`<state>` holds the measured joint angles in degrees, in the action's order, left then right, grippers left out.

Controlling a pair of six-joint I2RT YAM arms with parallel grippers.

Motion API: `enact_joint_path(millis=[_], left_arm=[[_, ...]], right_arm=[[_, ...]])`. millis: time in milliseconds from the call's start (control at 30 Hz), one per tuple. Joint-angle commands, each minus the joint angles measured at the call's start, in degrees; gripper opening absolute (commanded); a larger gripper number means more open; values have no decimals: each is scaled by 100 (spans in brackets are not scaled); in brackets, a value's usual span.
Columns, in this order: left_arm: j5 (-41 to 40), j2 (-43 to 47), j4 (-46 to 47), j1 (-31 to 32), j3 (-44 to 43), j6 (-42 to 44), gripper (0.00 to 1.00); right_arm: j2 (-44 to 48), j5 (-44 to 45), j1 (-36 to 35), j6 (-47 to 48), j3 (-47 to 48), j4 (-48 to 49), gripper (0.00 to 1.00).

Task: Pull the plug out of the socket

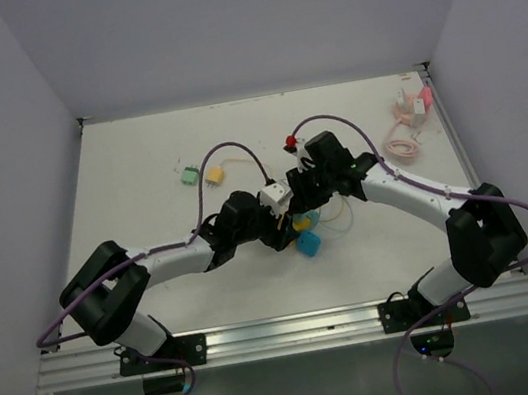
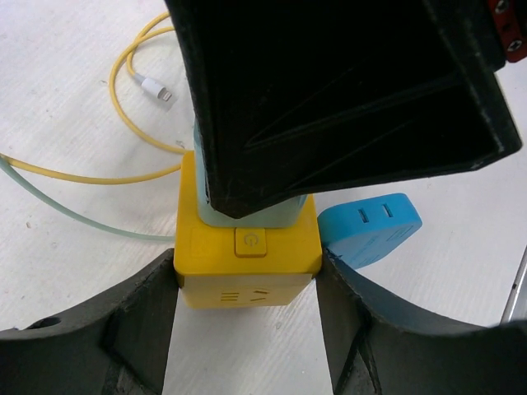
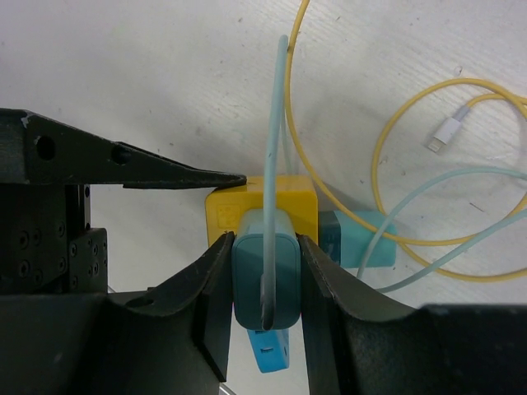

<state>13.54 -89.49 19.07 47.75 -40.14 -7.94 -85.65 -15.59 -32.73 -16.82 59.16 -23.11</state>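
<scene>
Teal plug (image 3: 247, 271) pinched by right tool (image 3: 265, 284), yellow socket (image 2: 247, 276) gripped by left tool (image 2: 247, 290), white table (image 1: 139, 178), pale walls (image 1: 234, 20)

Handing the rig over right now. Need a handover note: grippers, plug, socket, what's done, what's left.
Left gripper: shut on the yellow socket cube, one finger on each side, holding it up off the table.
Right gripper: shut on the teal plug, its cable running up and away between the fingers.
Plug is seated in the top of the socket, with no gap visible. A blue cube lies on the table, ungripped.
Done: both grasps set.
Left: pull the plug straight out while the left holds the socket steady.
</scene>
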Motion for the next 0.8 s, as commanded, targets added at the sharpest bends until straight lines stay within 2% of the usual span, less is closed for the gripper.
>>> enact_joint_path(millis=[0, 533, 767], left_arm=[[79, -16, -518, 59, -187, -67, 0], [114, -507, -1827, 59, -609, -93, 0], [158, -552, -2285, 59, -679, -102, 0]], right_arm=[[505, 109, -32, -50, 509, 167, 0], [751, 355, -32, -58, 1027, 237, 0], [733, 399, 30, -6, 975, 228, 0]])
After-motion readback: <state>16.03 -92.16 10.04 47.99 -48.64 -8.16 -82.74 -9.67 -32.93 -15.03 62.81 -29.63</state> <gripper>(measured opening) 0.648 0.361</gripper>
